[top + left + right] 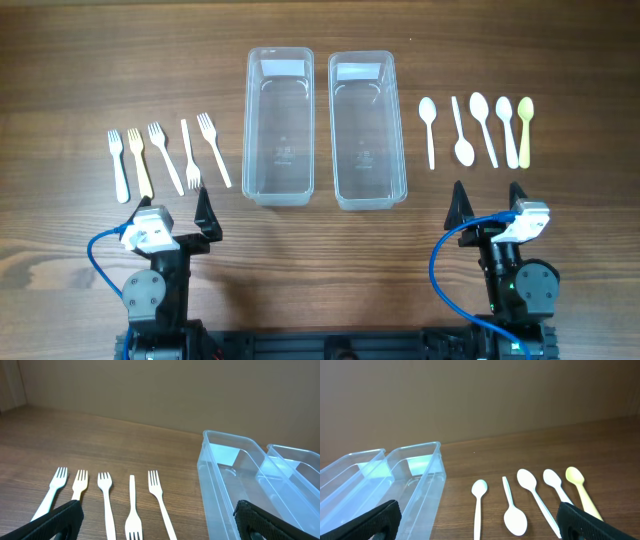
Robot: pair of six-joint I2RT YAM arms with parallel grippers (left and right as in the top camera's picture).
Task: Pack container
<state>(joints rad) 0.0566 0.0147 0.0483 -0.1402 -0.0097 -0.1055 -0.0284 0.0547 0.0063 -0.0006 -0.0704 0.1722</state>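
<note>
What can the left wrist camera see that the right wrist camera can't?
Only the left wrist view shows the five forks, lying in a row with one turned the other way round, and the open left gripper. Only the right wrist view shows the five spoons, one of them pale yellow and one flipped round, and the open right gripper. Both show the two clear containers, side by side with no cutlery inside, on the wooden table.
</note>
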